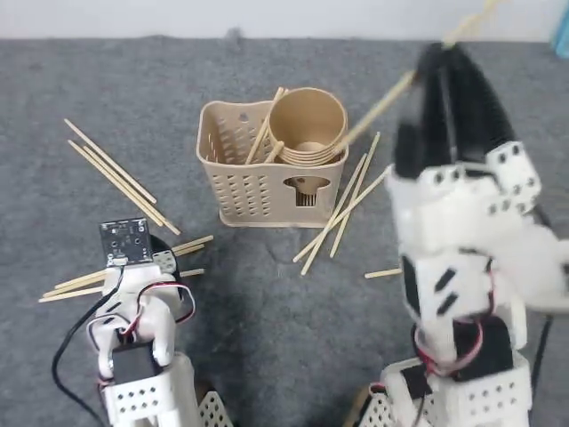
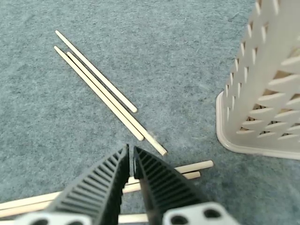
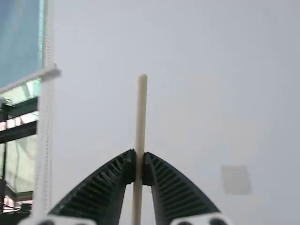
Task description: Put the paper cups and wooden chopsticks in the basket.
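Basket point(image 1: 240, 169): beige plastic, boxy with rounded corners, walls pierced by rows of slots. It stands upright mid-carpet.
Inside it is a nested stack of brown paper cups point(image 1: 307, 124), mouths up, at the end nearer the right arm. A few chopsticks point(image 1: 265, 133) lean beside the stack.

Right gripper point(image 3: 139, 157): ribbed black fingers pinched onto one held chopstick point(image 3: 140, 108), round and pale wood, raised off the table. In the high view it slants down, with its low end near the basket rim by the cups.

Left gripper point(image 2: 131, 153): ribbed fingers closed tip to tip with nothing between them, low over loose sticks on the carpet.

Loose sticks: three parallel ones point(image 2: 101, 89); a crossed bundle point(image 1: 342, 213) just beside the basket; one partly hidden by the right arm; a further bundle point(image 1: 84, 285) by the left arm.

Carpet point(image 1: 267, 311): grey, short felt-like pile.
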You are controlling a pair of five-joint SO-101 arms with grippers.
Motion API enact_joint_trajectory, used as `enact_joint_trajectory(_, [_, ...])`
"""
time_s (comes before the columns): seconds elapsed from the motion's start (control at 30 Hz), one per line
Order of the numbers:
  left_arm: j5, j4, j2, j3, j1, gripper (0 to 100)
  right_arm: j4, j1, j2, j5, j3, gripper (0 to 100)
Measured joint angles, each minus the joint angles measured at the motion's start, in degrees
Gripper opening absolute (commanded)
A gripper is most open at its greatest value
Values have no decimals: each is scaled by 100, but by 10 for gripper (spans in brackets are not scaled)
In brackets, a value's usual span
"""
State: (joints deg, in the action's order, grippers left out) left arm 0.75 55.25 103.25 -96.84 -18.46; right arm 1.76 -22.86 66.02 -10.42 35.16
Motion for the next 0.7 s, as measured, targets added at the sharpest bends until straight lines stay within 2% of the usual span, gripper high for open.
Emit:
enact_joint_trajectory(0.1, [0, 0, 0, 0, 0, 15, 44, -800, -510, 738, -440, 8])
enact_joint_trajectory(0.2, [0, 0, 0, 0, 0, 15, 53, -1266, -1222, 1125, -774, 8])
enact_joint_trajectory(0.37, [0, 0, 0, 0, 0, 15, 53, -1574, -2242, 1178, -1424, 8])
enact_joint_trajectory(0.7, [0, 0, 0, 0, 0, 15, 53, -1609, -4475, 1196, -2347, 9])
